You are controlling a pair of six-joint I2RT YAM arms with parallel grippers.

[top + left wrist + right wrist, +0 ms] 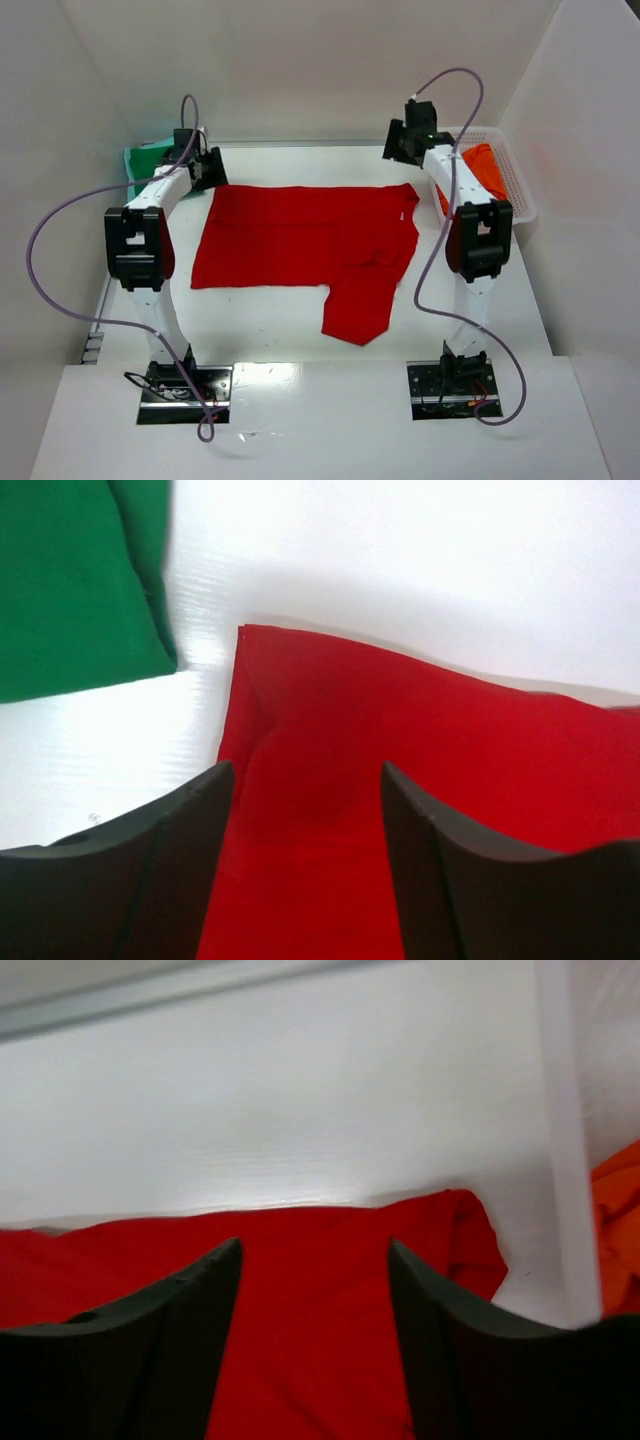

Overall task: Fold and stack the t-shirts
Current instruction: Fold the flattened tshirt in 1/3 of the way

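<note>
The red shirt (300, 240) lies spread on the table (270, 325), one sleeve toward the bases. The left gripper (305, 775) and right gripper (315, 1250) hang over its far corners, fingers spread, gripping nothing. Beyond, the green shirt (70, 580) lies far left; the orange shirt (487, 168) is in the basket (520, 190) far right.

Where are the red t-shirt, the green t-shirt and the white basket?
red t-shirt (290, 235): top external view, middle of its body.
green t-shirt (70, 580): left wrist view, middle of the cloth.
white basket (518, 178): top external view, right wall.
</note>
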